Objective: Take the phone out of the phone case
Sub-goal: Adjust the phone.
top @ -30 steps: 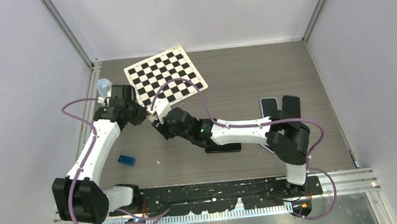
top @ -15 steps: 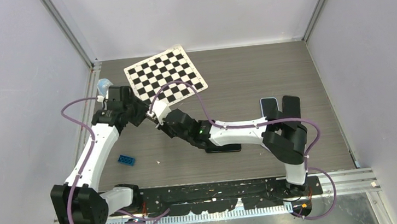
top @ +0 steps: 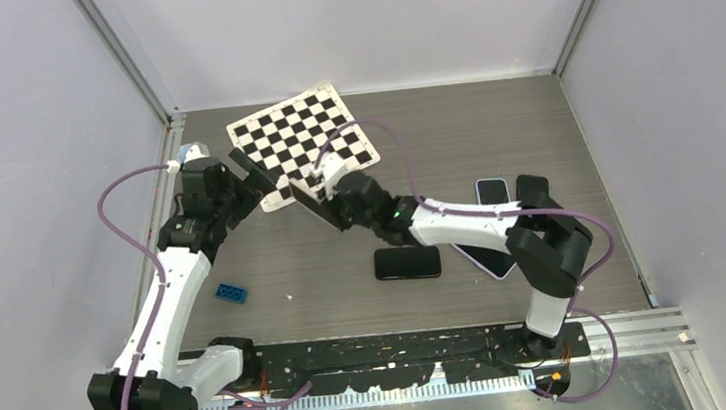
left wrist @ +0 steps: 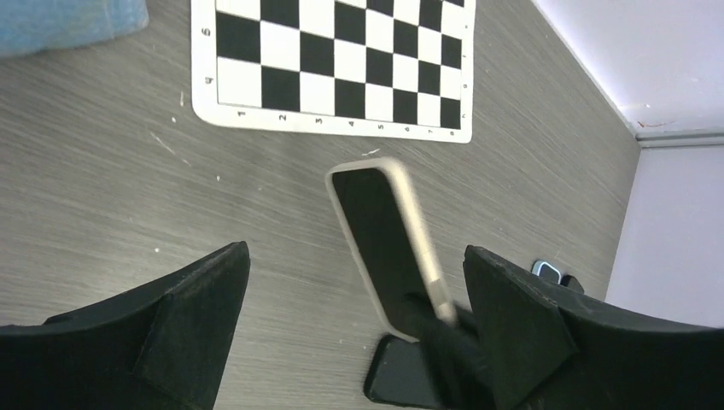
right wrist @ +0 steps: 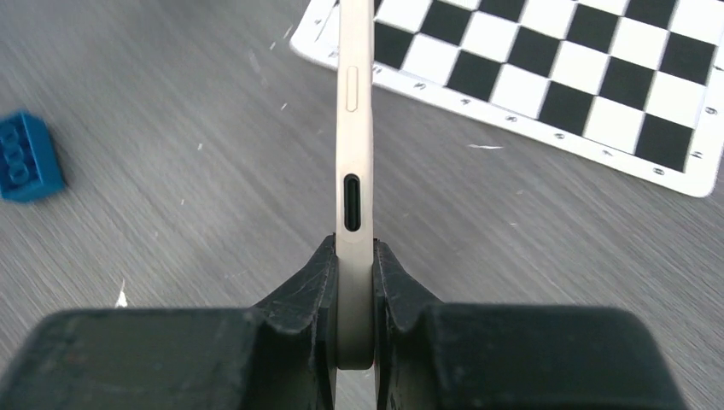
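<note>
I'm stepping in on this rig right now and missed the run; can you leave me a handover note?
Left gripper: open, empty, not touching the phone.
Right gripper: shut on the beige-rimmed phone, held edge-on above the table.
Black slab flat on the table near the right arm; phone or case, unclear.
Done: phone lifted, in one gripper only.
Left: cannot tell whether the case is still on; check, then probably peel it off using the left gripper.

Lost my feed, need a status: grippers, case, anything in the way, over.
Left gripper open, jaws clear of the beige case, not touching. Right gripper shut on it. Emptied or not: can't tell. Nothing blocking.
</note>
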`<control>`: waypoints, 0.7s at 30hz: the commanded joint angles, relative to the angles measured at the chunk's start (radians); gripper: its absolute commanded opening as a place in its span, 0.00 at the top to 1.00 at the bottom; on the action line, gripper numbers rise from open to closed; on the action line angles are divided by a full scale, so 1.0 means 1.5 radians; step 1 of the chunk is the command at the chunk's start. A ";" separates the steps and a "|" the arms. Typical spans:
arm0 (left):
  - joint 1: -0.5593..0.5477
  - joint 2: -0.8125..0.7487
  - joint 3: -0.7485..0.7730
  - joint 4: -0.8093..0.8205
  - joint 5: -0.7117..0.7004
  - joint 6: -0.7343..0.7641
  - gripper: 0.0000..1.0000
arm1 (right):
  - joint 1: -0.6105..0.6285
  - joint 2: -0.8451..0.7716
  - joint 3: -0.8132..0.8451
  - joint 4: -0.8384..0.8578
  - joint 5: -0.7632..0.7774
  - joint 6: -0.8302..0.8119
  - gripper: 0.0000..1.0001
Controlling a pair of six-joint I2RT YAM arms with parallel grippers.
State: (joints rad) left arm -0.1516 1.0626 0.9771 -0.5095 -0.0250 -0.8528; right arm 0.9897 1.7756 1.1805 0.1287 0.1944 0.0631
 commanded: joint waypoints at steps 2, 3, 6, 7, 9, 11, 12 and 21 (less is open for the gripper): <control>0.005 -0.068 -0.042 0.126 0.024 0.071 0.00 | -0.127 -0.101 0.005 0.045 -0.212 0.175 0.99; 0.005 -0.079 -0.053 0.154 0.043 0.078 0.00 | -0.166 -0.106 0.006 0.058 -0.245 0.233 0.99; 0.005 -0.097 -0.078 0.223 0.112 0.104 0.02 | -0.232 -0.128 0.007 0.119 -0.386 0.370 0.99; 0.004 -0.097 -0.079 0.241 0.144 0.111 0.02 | -0.255 -0.131 0.007 0.156 -0.402 0.434 0.99; 0.005 -0.091 -0.080 0.275 0.215 0.117 0.02 | -0.280 -0.138 0.007 0.213 -0.448 0.523 0.99; 0.005 -0.078 -0.077 0.308 0.283 0.114 0.02 | -0.299 -0.131 0.009 0.281 -0.487 0.608 0.99; 0.005 -0.070 -0.075 0.323 0.308 0.109 0.03 | -0.303 -0.127 0.009 0.336 -0.512 0.672 0.99; 0.005 -0.050 -0.102 0.576 0.421 0.009 0.05 | -0.303 -0.053 0.041 0.654 -0.556 1.002 0.99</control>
State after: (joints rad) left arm -0.1486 1.0039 0.8459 0.0589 0.4820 -0.7643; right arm 0.5224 1.6749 1.1824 0.7765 -0.5732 1.2884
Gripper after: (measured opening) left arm 0.950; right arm 0.198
